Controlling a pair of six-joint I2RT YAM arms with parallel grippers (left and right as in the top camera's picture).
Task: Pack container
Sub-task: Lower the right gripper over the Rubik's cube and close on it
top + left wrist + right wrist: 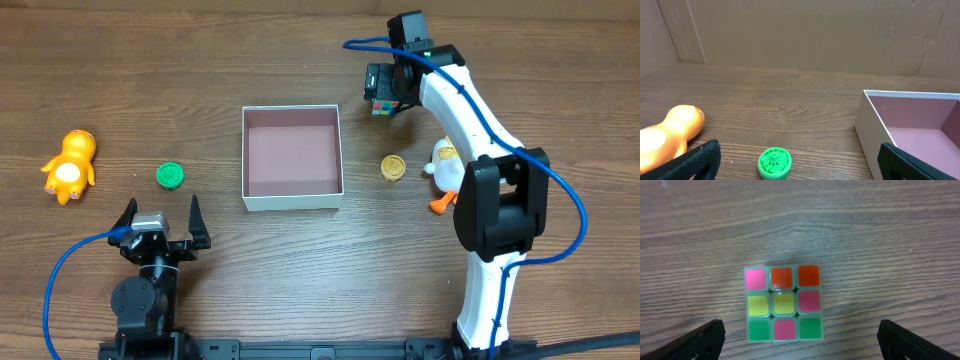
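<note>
The container (292, 201), a square white-walled box with a pinkish-brown floor, sits mid-table and holds nothing; its left wall also shows in the left wrist view (875, 130). A colour cube (384, 106) lies on the table right of the box's far corner; the right wrist view shows it from above (783, 303). My right gripper (385, 88) hovers over the cube, open, its fingers wide either side (800, 339). My left gripper (161, 222) is open and empty near the front edge, with a green disc (170, 175) just ahead of it, between its fingertips (800, 160) in the wrist view (775, 163).
An orange toy figure (69, 165) lies at the far left and shows in the left wrist view (667, 132). A gold disc (392, 167) and a white duck with an orange beak and feet (445, 172) lie right of the box, next to the right arm.
</note>
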